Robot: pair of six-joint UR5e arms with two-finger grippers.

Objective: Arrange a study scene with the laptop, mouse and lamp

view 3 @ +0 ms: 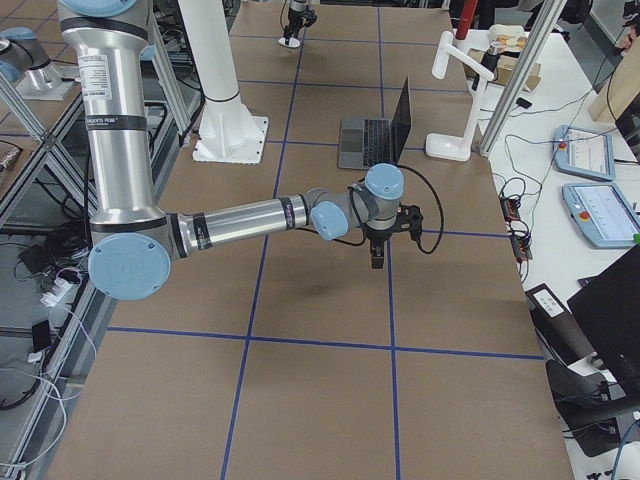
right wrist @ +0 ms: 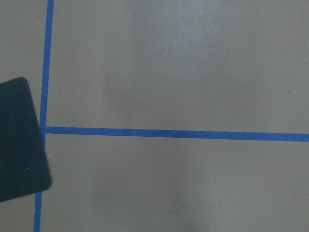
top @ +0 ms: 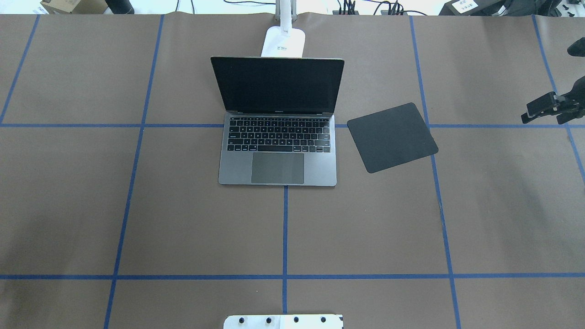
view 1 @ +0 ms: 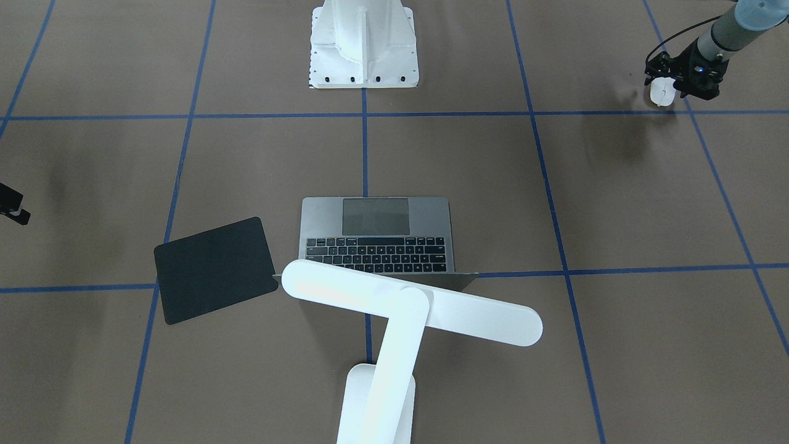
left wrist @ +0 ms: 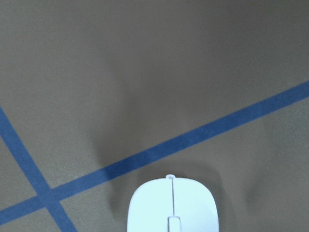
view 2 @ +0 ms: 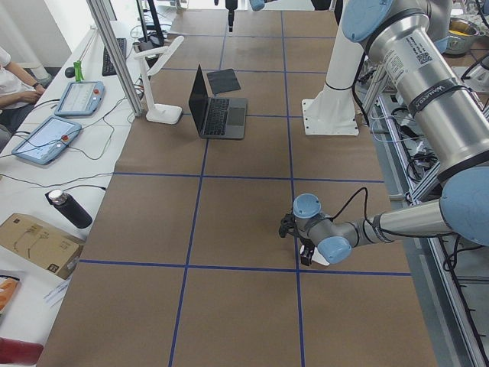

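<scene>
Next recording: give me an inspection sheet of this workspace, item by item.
Surface: brown table with a blue tape grid; no spills seen.
Job's things: laptop open, screen dark; lamp behind it, head above the lid; mouse far off toward the robot's left, not on the mouse pad.
Clutter: nothing seen.
Grippers: left gripper at the mouse, wide open; right gripper holds nothing, wide open.
Cables: black cable looping at the left wrist; loose leads on the side bench.
Surroundings: seated operator, teach pendant, bottle, cardboard box.
</scene>
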